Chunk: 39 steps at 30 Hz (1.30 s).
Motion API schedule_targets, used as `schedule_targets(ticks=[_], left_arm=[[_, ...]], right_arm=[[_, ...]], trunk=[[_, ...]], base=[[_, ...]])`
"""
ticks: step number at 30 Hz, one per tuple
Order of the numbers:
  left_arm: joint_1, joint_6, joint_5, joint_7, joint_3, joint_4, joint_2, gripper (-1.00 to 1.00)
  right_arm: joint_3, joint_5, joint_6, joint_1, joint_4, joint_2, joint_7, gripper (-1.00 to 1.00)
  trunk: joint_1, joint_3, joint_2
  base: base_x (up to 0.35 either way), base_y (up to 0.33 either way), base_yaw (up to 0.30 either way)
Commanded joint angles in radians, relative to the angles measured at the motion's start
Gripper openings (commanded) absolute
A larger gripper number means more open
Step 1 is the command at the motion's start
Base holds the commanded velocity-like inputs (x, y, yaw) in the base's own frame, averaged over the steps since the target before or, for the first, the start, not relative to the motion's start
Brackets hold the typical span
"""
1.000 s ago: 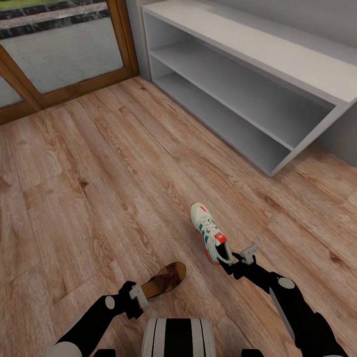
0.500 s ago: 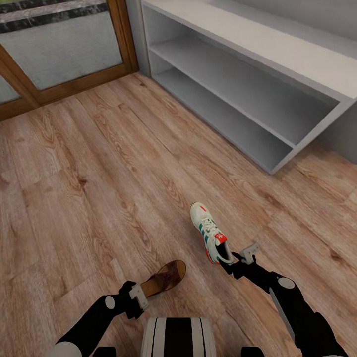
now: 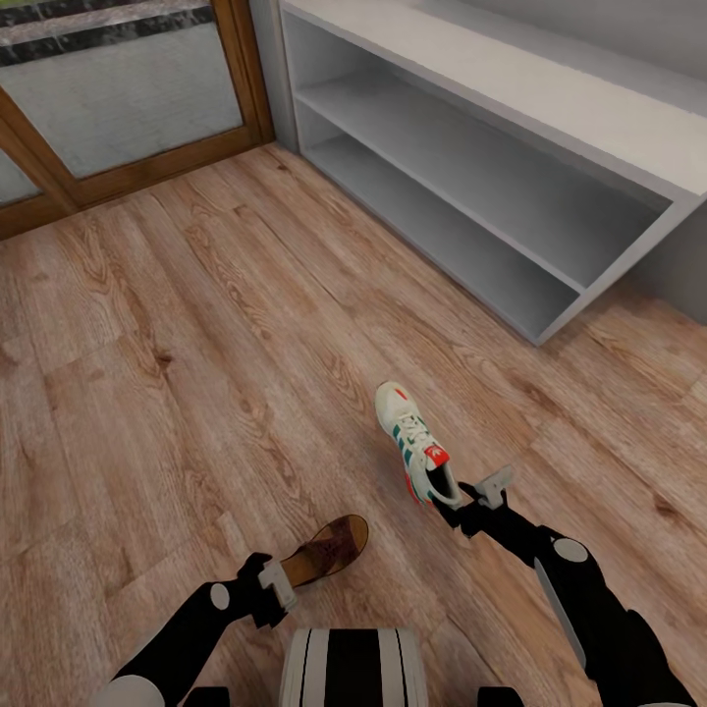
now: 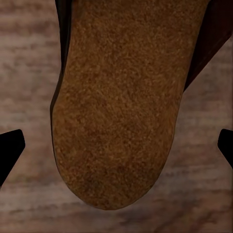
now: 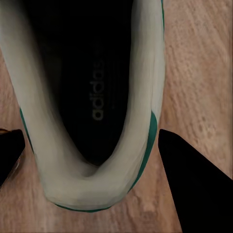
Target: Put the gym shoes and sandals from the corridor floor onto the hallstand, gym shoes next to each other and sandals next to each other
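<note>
I'm looking down on a wood-plank floor [image 3: 177, 324] with a glass door in a brown frame [image 3: 118, 108] at the far left and the pale-grey shoe rack [image 3: 511, 147] running along the far right – its 2 long shelves are bare.

My right gripper [image 3: 462, 496] is clamping the heel of 1 gym shoe [image 3: 412, 454], toe pointing away from me toward the rack; in the right wrist view the shoe's collar [image 5: 92, 111] is sitting squarely between the dark fingers [image 5: 194, 184]. My left gripper [image 3: 280, 579] is open around the heel end of 1 brown sandal [image 3: 329, 550], its sole [image 4: 121, 107] lying between the fingertips [image 4: 9, 150] with a gap on each side.

The sandal is on the floor and the gym shoe is low over it, both well apart from the rack – whether the gym shoe is clear of the planks I cannot tell.

To do this carry well, I am judging that I should be getting both grips firm and the shoes level, rolling closer before reaching, so neither toe is clipping the bench edge. A heel-only hold could be letting the sneaker pivot, so slow arm moves seem wise. I'd be leaving room beside each shoe for its partner.
</note>
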Motion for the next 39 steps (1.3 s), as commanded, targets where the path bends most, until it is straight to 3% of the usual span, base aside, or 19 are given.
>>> schedule_targets(ticks=[1, 9, 39], left_arm=[[0.0, 0.002, -0.007, -0.004, 0.0, -0.005, -0.001, 1.0], [0.0, 0.003, -0.038, -0.004, 0.0, -0.015, -0.011, 1.0], [0.002, 0.065, -0.043, -0.004, -0.002, -0.046, -0.012, 1.0]], right_arm=[[-0.001, 0.007, 0.005, 0.0, -0.014, 0.001, 0.005, -1.0], [0.0, 0.007, 0.006, 0.0, -0.033, 0.002, 0.005, -1.0], [0.0, 0.008, 0.006, 0.0, -0.029, 0.002, 0.005, -1.0]], trunk=[[0.0, -0.001, 0.0], [0.001, -0.012, -0.001], [0.001, -0.012, -0.001]], base=[[0.0, 0.0, 0.0], [0.0, 0.0, 0.0], [0.003, 0.0, 0.0]])
